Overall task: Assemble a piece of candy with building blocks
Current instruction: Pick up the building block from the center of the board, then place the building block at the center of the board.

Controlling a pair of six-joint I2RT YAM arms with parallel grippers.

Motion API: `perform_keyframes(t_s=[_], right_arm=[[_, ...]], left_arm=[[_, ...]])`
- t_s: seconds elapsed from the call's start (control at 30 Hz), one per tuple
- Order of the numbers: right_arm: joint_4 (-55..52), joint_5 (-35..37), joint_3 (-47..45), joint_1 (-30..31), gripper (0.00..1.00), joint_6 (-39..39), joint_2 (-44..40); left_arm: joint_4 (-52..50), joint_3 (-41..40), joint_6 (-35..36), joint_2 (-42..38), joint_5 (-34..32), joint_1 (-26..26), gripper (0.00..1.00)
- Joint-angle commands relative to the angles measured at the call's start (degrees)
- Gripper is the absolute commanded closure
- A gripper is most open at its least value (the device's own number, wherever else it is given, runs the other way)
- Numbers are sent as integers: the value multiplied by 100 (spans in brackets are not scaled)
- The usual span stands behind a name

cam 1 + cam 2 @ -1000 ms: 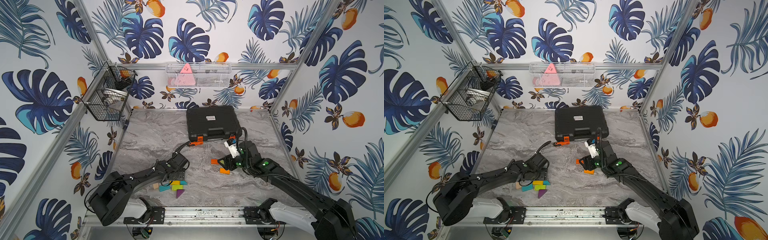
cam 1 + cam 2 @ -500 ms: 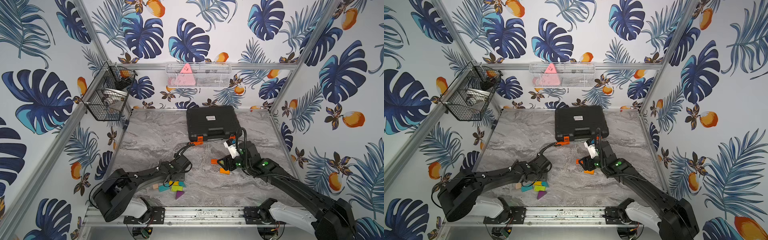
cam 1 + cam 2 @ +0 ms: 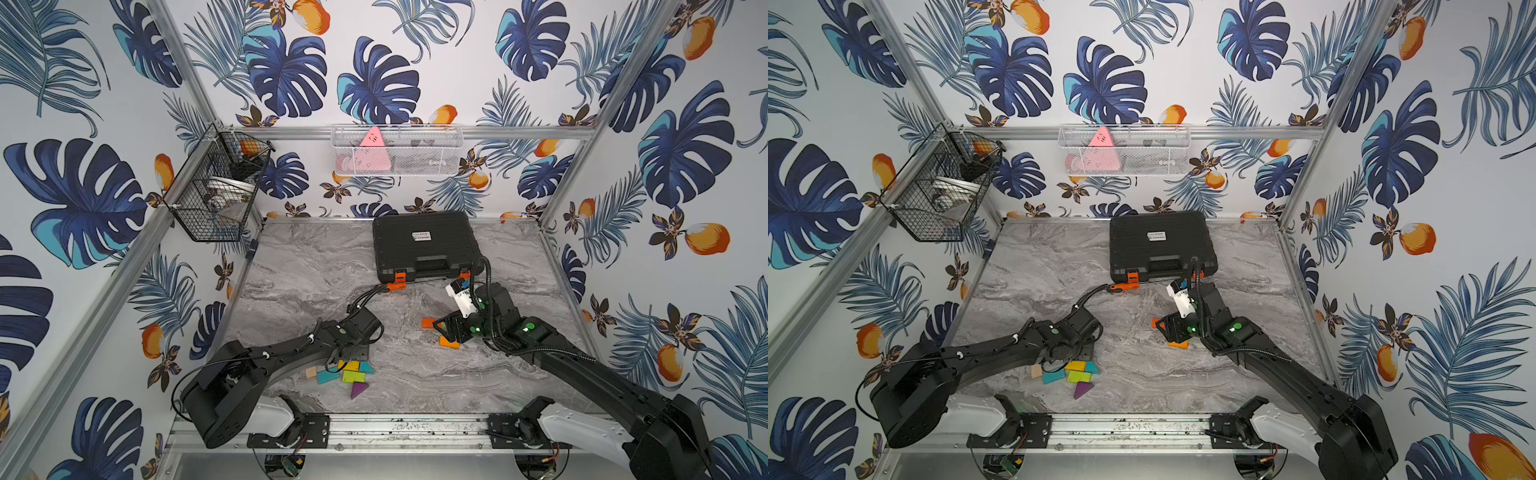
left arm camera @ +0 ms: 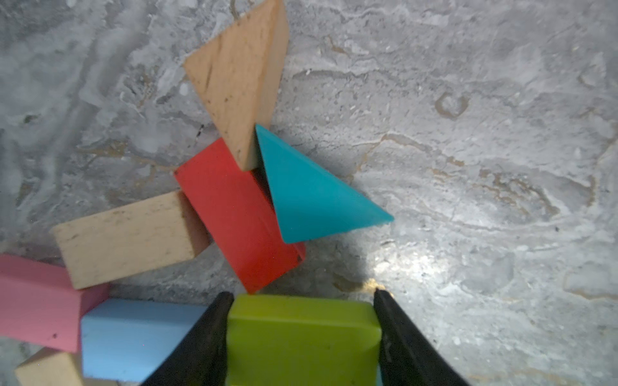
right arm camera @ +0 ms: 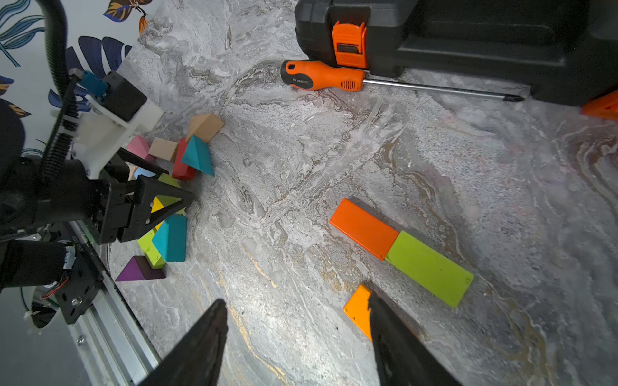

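Building blocks (image 4: 234, 214), painted wood, left tool (image 4: 302, 293) clamping lime rectangular block (image 4: 302, 337), right tool (image 5: 295, 298) spread, empty.

On my table (image 3: 316, 266), the block pile (image 3: 347, 371) lies front-left; the case (image 3: 424, 245) sits at the back, the screwdriver (image 5: 322, 80) just before it; right of centre, two long blocks (image 5: 368, 230) touch end to end.

Both top views look steeply down from the front toward the black case (image 3: 424, 245); left wrist hugs the blocks (image 4: 234, 214), right wrist shares them from nearer the case.
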Motion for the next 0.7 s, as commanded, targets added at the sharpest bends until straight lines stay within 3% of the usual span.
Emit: perform_keyframes(t_s=[0.0,0.4,0.67], right_arm=[[35,48,-8,24,31,-21,-1],[180,312,-74,39,31,84,-113],[752,1323,-743,20,29,620,-568]], left_arm=[[-181,78,1,-46,-142,3,46],[-706,794,-230,-633,18,-218,46],[-63,1511,-733,600,133,-1165,45]])
